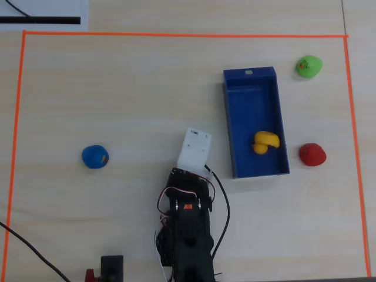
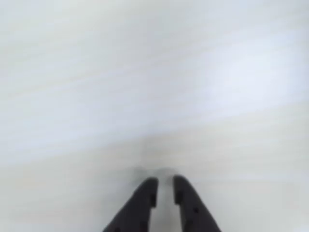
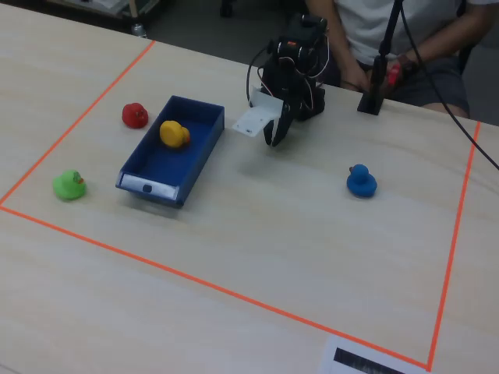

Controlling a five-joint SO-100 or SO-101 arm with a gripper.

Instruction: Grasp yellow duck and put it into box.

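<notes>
The yellow duck (image 1: 265, 141) (image 3: 174, 133) lies inside the dark-blue box (image 1: 230, 123) (image 3: 146, 185), near the box's end that is closest to the arm. My gripper (image 2: 164, 180) (image 3: 274, 140) is drawn back by the arm's base, well apart from the box, and points down at bare table. In the wrist view its two dark fingers stand nearly together with only a thin slit between them and nothing held. In the overhead view the white wrist mount (image 1: 194, 148) hides the fingers.
A green duck (image 1: 308, 66) (image 3: 69, 185) and a red duck (image 1: 312, 154) (image 3: 135, 114) sit outside the box. A blue duck (image 1: 94, 157) (image 3: 361, 181) lies on the arm's other side. Orange tape (image 1: 176, 34) frames the work area. A person (image 3: 390, 31) sits behind the arm.
</notes>
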